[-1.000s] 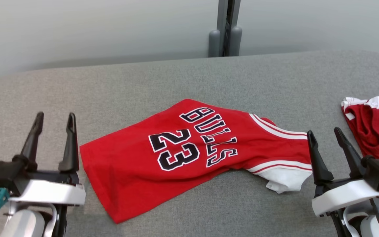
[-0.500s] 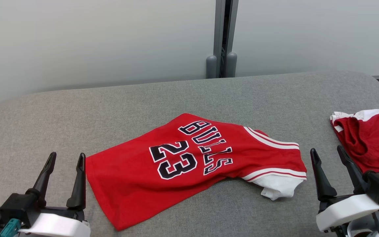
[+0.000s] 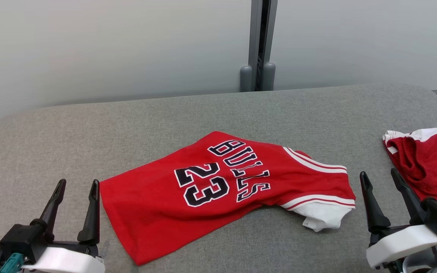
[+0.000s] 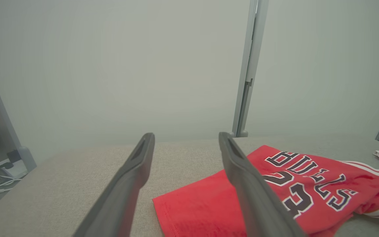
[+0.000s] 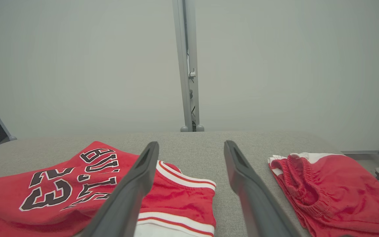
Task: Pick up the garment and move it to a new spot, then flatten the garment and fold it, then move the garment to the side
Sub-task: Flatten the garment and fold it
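Now: left gripper (image 3: 79, 182), lower left, my jaws wide apart, empty. Jersey (image 3: 222, 189) lies centre frame on grey pad (image 3: 203, 113). Right gripper (image 3: 378, 173), lower right, jaws wide apart, empty. Red shorts (image 3: 427, 167) far right.

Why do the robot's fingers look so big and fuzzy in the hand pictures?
Left wrist view: the left gripper sits against the lens, looming big and soft. Right wrist view: same for the right gripper. Head view: jersey sharp, evenly lit.

2 long dark jaws per arm; white wrist housing (image 3: 65, 261); teal connector (image 3: 10, 263).
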You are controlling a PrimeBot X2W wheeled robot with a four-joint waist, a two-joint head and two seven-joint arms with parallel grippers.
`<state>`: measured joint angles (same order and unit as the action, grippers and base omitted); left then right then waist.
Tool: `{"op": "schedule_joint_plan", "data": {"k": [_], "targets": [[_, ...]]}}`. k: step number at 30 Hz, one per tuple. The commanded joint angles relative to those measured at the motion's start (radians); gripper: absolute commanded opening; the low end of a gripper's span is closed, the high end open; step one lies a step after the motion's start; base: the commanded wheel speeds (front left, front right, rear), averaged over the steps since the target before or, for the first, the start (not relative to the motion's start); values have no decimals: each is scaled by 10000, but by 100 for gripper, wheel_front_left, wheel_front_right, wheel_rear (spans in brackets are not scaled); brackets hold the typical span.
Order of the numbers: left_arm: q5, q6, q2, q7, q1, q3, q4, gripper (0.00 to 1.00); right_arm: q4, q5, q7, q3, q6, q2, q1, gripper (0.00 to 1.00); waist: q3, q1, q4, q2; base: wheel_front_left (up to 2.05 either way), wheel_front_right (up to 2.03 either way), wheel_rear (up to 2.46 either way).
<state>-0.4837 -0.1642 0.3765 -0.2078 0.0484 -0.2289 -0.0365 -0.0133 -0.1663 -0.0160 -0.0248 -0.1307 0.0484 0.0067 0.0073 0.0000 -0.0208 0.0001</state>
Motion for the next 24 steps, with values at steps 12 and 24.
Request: {"op": "schedule_joint_plan", "data": {"k": [12,24], "targets": [[-126,-156,103,128,92,10,-36,100,54,-37,61,11,-1,55,23,100,-146,0,-33,-1,0,0,0],[-191,-234,137,188,-20,-15,-41,100,74,-91,23,32,-1,55,8,100,-123,0,-38,-1,0,0,0]]}}
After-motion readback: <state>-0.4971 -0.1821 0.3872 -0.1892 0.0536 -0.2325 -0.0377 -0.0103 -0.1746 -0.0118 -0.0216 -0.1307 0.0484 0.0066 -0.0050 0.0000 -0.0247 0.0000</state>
